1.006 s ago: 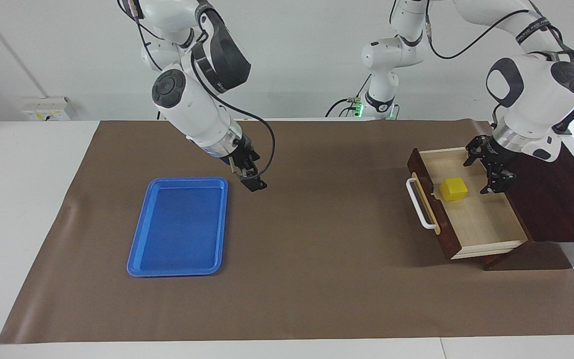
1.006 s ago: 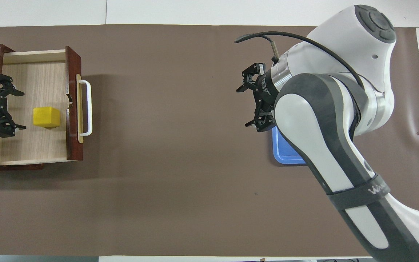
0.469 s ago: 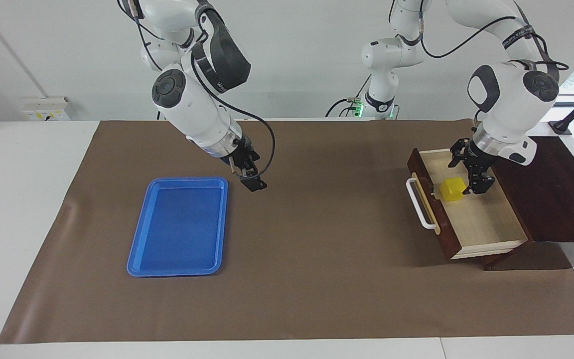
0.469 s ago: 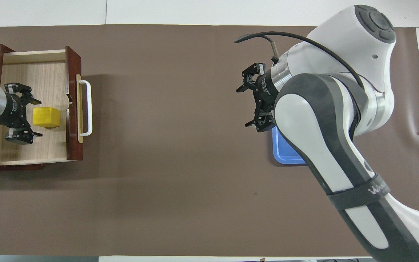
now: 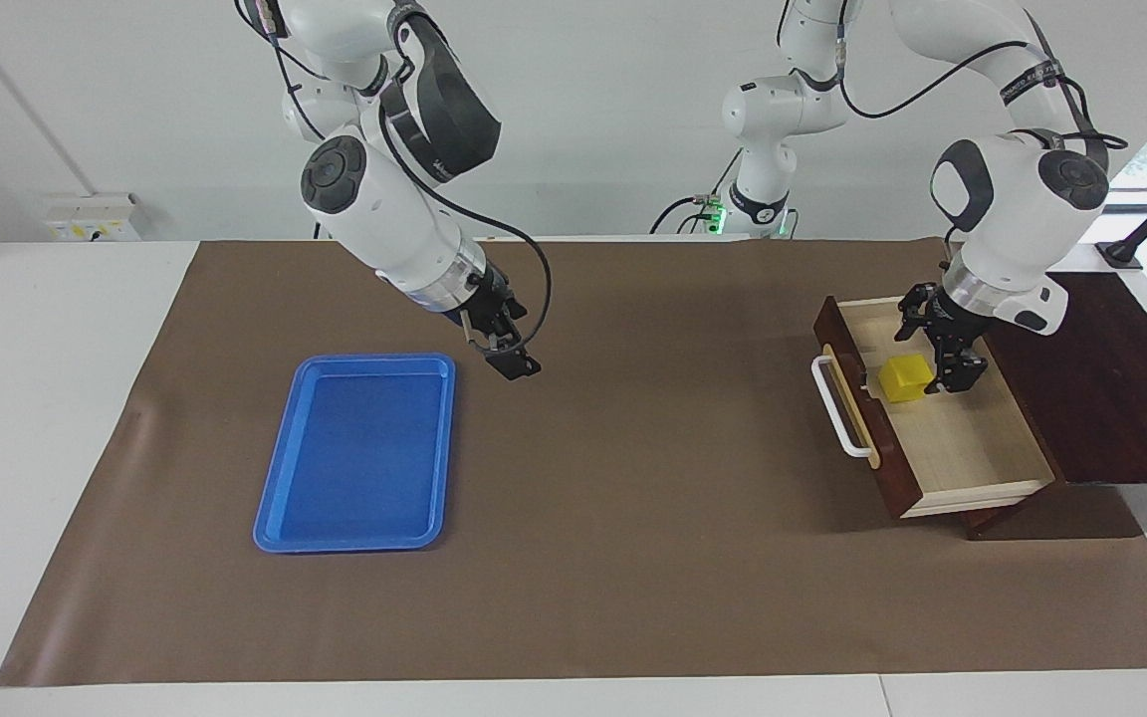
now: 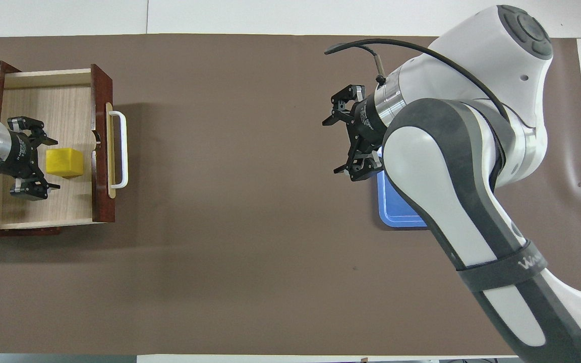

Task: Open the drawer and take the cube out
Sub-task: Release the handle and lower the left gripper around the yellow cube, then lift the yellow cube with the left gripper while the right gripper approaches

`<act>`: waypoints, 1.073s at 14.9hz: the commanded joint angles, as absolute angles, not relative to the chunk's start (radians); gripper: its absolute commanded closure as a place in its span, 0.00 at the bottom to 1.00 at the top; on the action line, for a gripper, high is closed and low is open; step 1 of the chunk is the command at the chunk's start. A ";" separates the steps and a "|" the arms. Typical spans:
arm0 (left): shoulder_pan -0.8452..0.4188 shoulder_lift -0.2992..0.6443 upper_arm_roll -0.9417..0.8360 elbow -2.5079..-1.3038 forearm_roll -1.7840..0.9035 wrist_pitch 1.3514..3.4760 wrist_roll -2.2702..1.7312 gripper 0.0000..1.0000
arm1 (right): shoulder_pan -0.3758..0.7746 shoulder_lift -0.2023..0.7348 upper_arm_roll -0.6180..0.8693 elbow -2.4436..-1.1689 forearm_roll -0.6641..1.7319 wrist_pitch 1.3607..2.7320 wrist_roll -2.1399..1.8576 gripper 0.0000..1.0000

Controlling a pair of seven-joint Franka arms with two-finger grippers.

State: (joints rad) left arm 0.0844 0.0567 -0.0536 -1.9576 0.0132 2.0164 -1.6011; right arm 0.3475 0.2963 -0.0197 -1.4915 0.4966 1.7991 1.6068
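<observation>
- The yellow cube (image 5: 905, 378) lies in the pulled-out drawer (image 5: 972, 453), near its white-handled front, at the left arm's end of the table.
- The left gripper (image 5: 937, 341), fingers apart, sits just beside the cube inside the drawer; nothing is held.
- The drawer is open, so grasping is the step in hand: straddle the cube, close, lift.
- The right gripper (image 5: 504, 344) waits open beside the blue tray (image 5: 359, 453).

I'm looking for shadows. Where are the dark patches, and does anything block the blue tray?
Facing view: the open drawer throws a dark shadow on the mat below it, toward the camera; the tray shows whole. Overhead view: a soft shadow lies on the mat beside the handle, and the right arm covers most of the tray, so only a corner shows.
</observation>
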 commanded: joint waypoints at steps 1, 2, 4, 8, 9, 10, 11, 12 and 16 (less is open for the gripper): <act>0.090 0.038 -0.051 -1.994 0.009 2.057 -1.598 0.00 | 0.367 0.366 -0.017 -1.393 0.515 1.798 1.640 0.05; 0.091 0.038 -0.051 -1.994 0.009 2.059 -1.598 0.00 | 0.370 0.409 -0.018 -1.337 0.515 1.796 1.667 0.05; 0.091 0.038 -0.051 -2.002 0.009 2.065 -1.598 0.00 | 0.388 0.494 -0.017 -1.222 0.515 1.793 1.727 0.05; 0.089 0.038 -0.051 -2.011 0.009 2.071 -1.611 0.32 | 0.397 0.520 -0.017 -1.201 0.531 1.818 1.755 0.05; 0.086 0.038 -0.051 -2.010 0.009 2.069 -1.612 0.50 | 0.399 0.520 -0.017 -1.203 0.541 1.819 1.758 0.05; 0.084 0.040 -0.051 -2.008 0.009 2.069 -1.611 0.74 | 0.400 0.517 -0.017 -1.206 0.551 1.828 1.759 0.05; 0.081 0.041 -0.051 -2.002 0.011 2.068 -1.609 0.97 | 0.403 0.517 -0.017 -1.210 0.552 1.853 1.764 0.05; 0.078 0.043 -0.051 -1.996 0.015 2.060 -1.609 1.00 | 0.410 0.515 -0.017 -1.221 0.552 1.868 1.766 0.05; 0.077 0.104 -0.051 -1.823 0.031 1.949 -1.605 1.00 | 0.430 0.515 -0.017 -1.255 0.552 1.927 1.761 0.05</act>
